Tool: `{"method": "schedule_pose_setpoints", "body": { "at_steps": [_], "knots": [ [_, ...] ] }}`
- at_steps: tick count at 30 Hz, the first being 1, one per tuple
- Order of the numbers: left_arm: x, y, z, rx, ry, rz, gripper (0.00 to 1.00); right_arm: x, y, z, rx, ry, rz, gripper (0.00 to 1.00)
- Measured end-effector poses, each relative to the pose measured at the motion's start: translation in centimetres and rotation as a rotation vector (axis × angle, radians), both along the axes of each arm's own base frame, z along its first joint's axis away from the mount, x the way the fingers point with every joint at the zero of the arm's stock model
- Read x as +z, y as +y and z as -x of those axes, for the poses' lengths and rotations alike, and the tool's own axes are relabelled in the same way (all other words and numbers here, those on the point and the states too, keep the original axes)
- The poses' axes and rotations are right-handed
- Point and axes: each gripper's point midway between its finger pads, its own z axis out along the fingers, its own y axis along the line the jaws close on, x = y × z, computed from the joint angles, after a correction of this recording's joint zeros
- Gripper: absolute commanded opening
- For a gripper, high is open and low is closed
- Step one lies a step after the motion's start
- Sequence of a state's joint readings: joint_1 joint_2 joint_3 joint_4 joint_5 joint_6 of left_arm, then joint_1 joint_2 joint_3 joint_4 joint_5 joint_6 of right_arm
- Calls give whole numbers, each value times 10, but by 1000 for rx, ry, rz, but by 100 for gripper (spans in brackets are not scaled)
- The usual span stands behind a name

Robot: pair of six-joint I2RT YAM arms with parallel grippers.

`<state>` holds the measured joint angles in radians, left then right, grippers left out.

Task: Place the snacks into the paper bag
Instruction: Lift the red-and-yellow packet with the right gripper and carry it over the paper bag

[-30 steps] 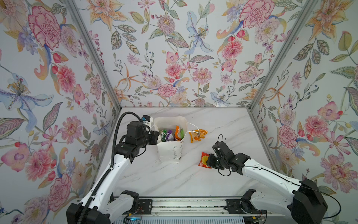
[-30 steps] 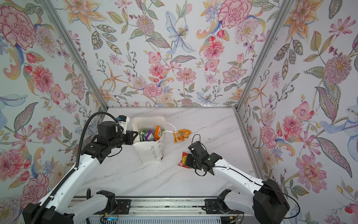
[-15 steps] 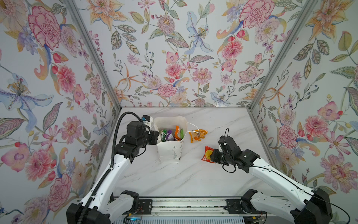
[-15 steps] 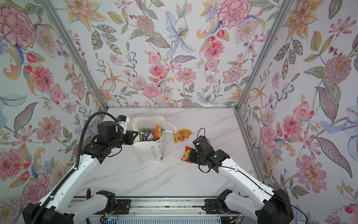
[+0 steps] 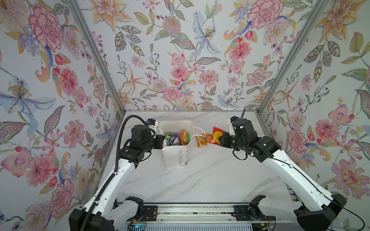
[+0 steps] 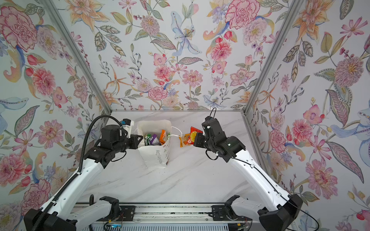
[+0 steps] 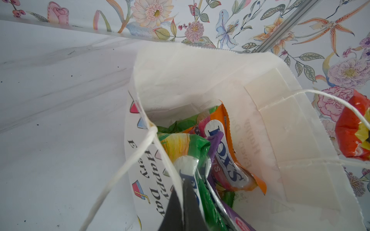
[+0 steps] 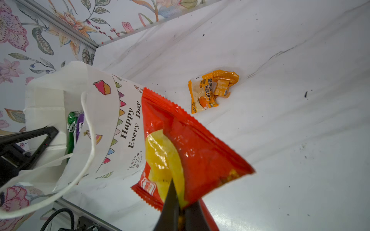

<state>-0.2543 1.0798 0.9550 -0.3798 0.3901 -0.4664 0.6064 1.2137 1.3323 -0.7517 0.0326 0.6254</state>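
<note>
Gripping a small red packet (image 8: 200,152) by one edge, the right hand (image 8: 181,202) is clenched on it. The packet hangs clear of the tabletop (image 5: 210,176) just beside the paper bag (image 8: 128,120), toward the far edge. Packet: glossy film, puffed, probably light and slippery, contents likely crushable, so the flat crimped seam is the sounder pinch point. Paper bag: white, thin, easily creased, upright, mouth open, cord handles (image 7: 124,170) limp. The left hand (image 7: 183,200) is clamped on its rim wall, steadying it. Inside: green, purple and orange glossy packets (image 7: 220,160) standing on edge. Small orange packs (image 8: 212,90): crinkled film, lying flat on the tabletop beside the bag, not yet bagged.
</note>
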Motion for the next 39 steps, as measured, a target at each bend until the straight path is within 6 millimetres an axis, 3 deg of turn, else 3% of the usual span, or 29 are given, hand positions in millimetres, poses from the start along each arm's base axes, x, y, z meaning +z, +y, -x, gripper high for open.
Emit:
{"method": "schedule_pose_setpoints", "body": {
  "at_steps": [7, 12, 16, 31, 39],
  "knots": [
    [0, -1, 0, -4, 2, 3, 0, 61, 14, -18, 16, -138, 15, 0],
    [0, -2, 0, -13, 0, 1, 0, 108, 44, -17, 86, -241, -11, 0],
    [0, -2, 0, -18, 1, 4, 0, 123, 69, -17, 143, -271, -16, 0],
    [1, -3, 0, -18, 0, 4, 0, 84, 154, -4, 325, -193, 61, 0],
    [1, -3, 1, -22, 0, 7, 0, 44, 190, 2, 392, -131, 136, 0]
  ]
}}
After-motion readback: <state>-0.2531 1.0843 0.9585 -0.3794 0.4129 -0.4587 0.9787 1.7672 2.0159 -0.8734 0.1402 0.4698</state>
